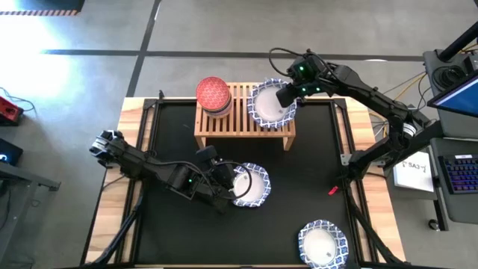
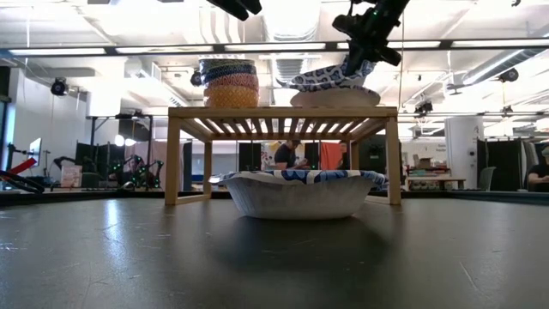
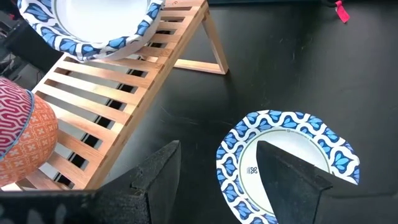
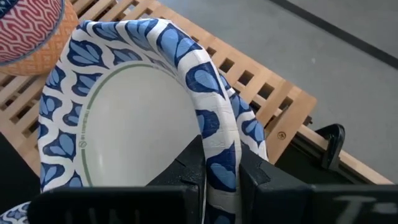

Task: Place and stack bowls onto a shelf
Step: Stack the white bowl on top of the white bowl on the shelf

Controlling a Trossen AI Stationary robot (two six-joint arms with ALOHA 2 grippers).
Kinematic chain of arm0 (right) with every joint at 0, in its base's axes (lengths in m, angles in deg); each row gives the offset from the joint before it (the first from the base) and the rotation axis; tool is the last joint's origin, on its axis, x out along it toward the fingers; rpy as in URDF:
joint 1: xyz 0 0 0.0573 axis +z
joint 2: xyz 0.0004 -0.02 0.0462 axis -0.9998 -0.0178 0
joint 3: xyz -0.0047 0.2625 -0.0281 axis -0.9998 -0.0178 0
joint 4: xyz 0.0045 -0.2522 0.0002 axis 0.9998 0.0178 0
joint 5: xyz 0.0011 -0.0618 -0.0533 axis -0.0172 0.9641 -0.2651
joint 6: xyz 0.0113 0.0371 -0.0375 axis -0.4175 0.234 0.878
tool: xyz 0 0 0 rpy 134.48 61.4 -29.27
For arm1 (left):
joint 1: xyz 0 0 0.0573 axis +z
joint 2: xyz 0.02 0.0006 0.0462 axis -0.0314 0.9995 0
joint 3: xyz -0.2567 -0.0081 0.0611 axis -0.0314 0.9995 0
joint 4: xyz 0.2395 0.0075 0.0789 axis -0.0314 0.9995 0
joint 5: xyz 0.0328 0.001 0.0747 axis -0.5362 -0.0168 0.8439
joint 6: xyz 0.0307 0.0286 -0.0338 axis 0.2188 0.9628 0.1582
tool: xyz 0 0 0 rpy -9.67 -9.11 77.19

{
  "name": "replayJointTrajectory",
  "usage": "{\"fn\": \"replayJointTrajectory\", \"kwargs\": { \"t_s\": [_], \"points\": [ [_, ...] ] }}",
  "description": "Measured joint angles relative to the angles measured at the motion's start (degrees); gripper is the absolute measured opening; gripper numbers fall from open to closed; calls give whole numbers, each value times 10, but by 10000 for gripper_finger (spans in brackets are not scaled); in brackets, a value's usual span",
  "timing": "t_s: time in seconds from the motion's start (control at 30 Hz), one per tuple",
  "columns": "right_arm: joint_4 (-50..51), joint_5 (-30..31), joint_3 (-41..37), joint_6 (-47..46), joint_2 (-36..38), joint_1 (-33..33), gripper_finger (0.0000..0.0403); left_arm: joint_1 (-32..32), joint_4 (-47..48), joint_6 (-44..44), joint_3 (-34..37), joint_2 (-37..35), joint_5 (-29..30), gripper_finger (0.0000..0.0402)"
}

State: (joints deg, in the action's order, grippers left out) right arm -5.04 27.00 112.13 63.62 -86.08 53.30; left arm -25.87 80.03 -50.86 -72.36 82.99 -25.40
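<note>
On the shelf point(image 1: 244, 119), the right gripper point(image 1: 286, 96) is pinching the rim of a tilted white bowl point(image 1: 270, 104) over another already lying there, beside the stack of small bowls point(image 1: 213, 96). Judging by this, stacking is underway; next it needs lowering level and releasing. The left gripper point(image 1: 224, 187), jaws spread, is hovering above a bowl on the surface point(image 1: 251, 184). Some writing is showing on a white card beside the table.

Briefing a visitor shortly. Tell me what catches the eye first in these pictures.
First, the right gripper pinches the rim of a white blue-rimmed bowl, tilted over another on the right end of the wooden shelf. A stack of small bowls sits on the shelf's left end. The left gripper, fingers open, hovers above another patterned bowl on the black mat.
</note>
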Motion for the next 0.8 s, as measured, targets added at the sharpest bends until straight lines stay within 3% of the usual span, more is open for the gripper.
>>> {"fn": "replayJointTrajectory", "kwargs": {
  "t_s": [0.8],
  "points": [
    [9,-1,0,17,1,-24,38,-8,1,0,0,-2,0,194]
  ]
}}
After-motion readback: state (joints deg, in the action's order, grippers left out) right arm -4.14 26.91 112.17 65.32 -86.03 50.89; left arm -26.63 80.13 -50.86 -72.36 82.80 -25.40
